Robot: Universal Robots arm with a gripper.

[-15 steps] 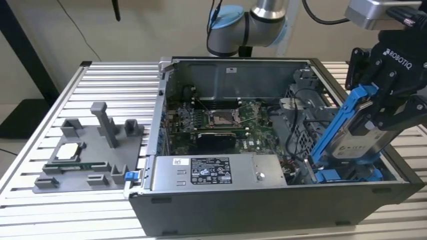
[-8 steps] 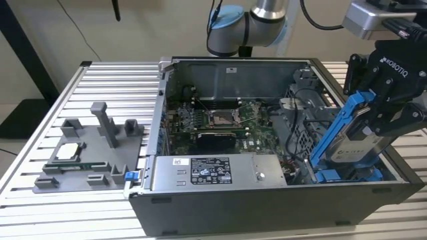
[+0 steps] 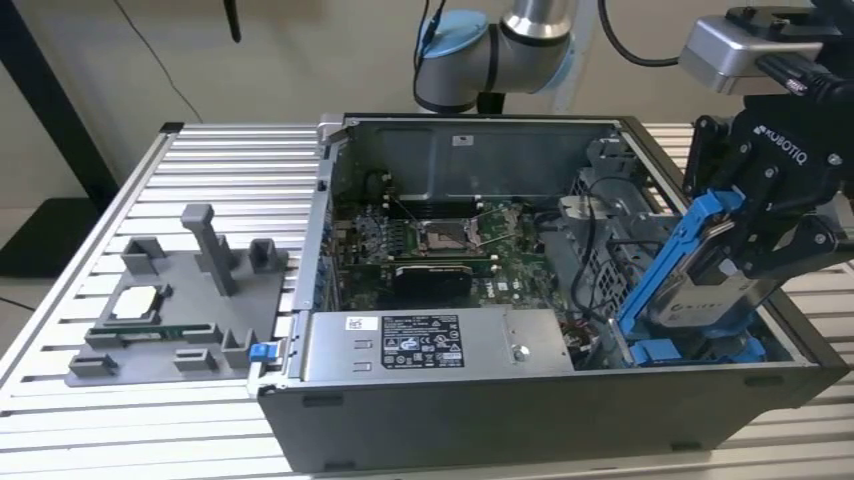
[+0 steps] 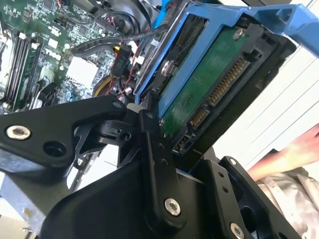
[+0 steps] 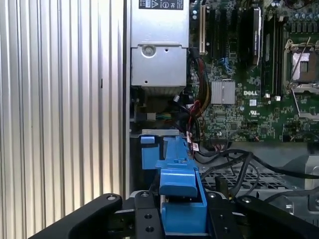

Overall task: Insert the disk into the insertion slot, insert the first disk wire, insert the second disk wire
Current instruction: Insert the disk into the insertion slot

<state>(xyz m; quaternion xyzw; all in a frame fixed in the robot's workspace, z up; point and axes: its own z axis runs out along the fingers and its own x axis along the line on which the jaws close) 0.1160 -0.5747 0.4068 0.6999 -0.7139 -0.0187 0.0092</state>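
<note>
Gripper [image 3: 747, 245] clamps the tilted disk [image 3: 694, 285] (1 end low) at the insertion slot [image 3: 607, 280]; tilt could jam it on cables [image 5: 234, 159]

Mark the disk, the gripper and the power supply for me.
the disk [image 3: 675, 265]: exterior view, on its blue carrier frame.
the gripper [image 3: 755, 246]: exterior view, between the fingertips shut on the disk.
the power supply [image 3: 527, 340]: exterior view, on its bare silver top.

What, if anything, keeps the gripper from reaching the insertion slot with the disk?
Likely yes, it can reach, with nothing obvious in the way: the gripper holds the disk tilted, its lower end at the insertion slot; black cables seem beside it, not across.
</note>
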